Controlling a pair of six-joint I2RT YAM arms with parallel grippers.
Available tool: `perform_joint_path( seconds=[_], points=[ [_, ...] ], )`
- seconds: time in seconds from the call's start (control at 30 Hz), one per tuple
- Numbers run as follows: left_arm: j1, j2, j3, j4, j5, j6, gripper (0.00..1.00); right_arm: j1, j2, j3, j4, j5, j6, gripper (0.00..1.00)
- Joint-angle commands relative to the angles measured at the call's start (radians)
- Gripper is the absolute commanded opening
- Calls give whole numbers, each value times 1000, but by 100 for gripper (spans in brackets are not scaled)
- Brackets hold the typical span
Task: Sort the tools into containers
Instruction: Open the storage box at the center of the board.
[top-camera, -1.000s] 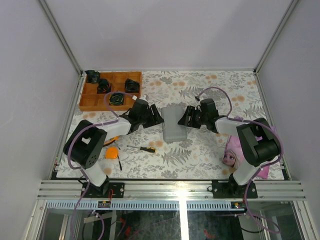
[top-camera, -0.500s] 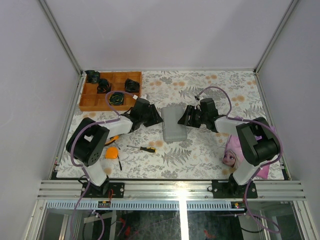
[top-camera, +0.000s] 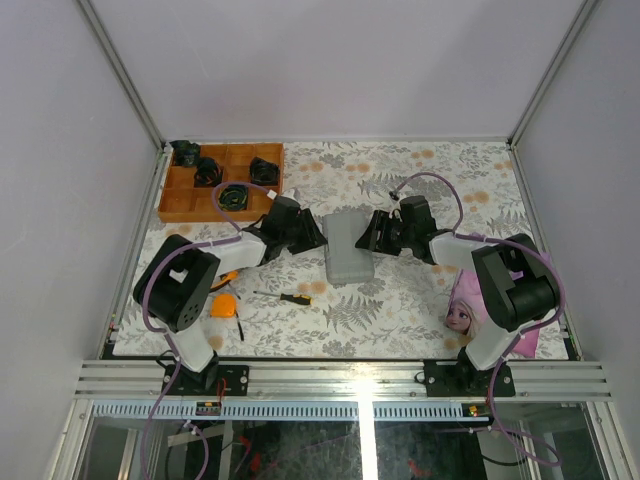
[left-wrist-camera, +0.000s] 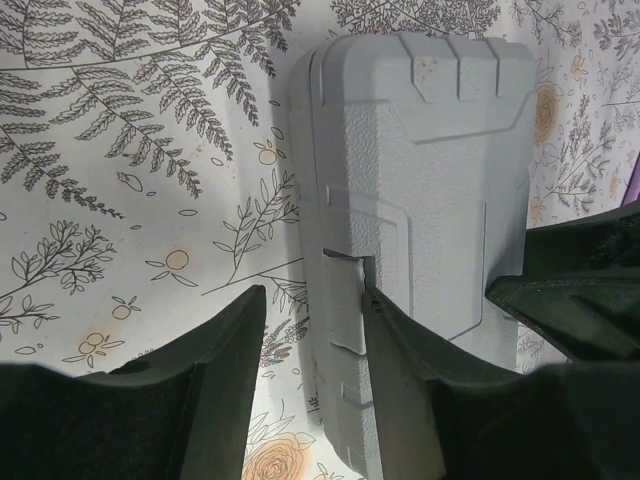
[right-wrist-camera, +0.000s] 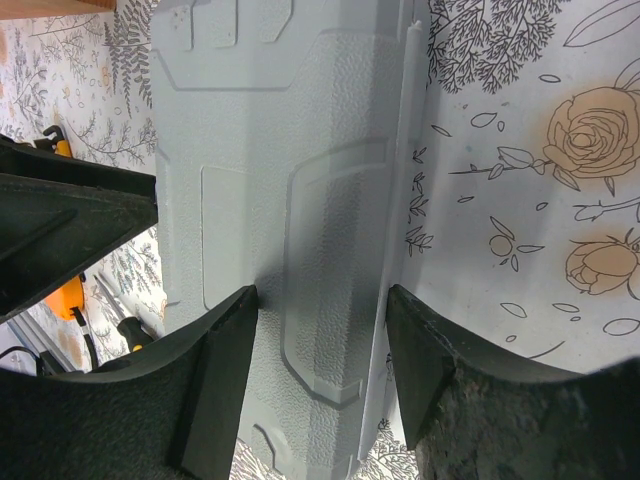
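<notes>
The grey case (top-camera: 346, 246) lies closed at the table's middle. My left gripper (top-camera: 312, 236) is open at its left edge. In the left wrist view (left-wrist-camera: 312, 300) it straddles the case's latch tab (left-wrist-camera: 345, 305), one finger over the lid (left-wrist-camera: 430, 170), the other over the cloth. My right gripper (top-camera: 371, 235) is open at the case's right edge (right-wrist-camera: 320, 300), with the case (right-wrist-camera: 280, 150) between its fingers. The screwdriver (top-camera: 291, 297), the orange tape measure (top-camera: 223, 305) and the thin black key (top-camera: 240, 326) lie near left. The pliers (top-camera: 228, 277) are partly hidden under the left arm.
An orange divided tray (top-camera: 196, 205) with black items stands at the back left. A doll-print pink item (top-camera: 463, 305) lies near right, by the right arm's base. Metal frame posts and walls close in the flowered table.
The left arm has shifted a little, its gripper edging along the case's left side. The right gripper and the case have hardly moved.
</notes>
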Motion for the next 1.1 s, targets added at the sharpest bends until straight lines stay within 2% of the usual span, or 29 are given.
perform_joint_path(
  seconds=[0.0,0.57,1.07],
  points=[
    [-10,23,22,54,14,16,43,3,30,21,-57,25,-34,60],
    [-56,80,69,-40,-69,44,40,3,42,32,-83,29,-52,60],
    [-142,77,144,-335,-367,148,29,3,45,39,-129,77,-75,59]
  ],
)
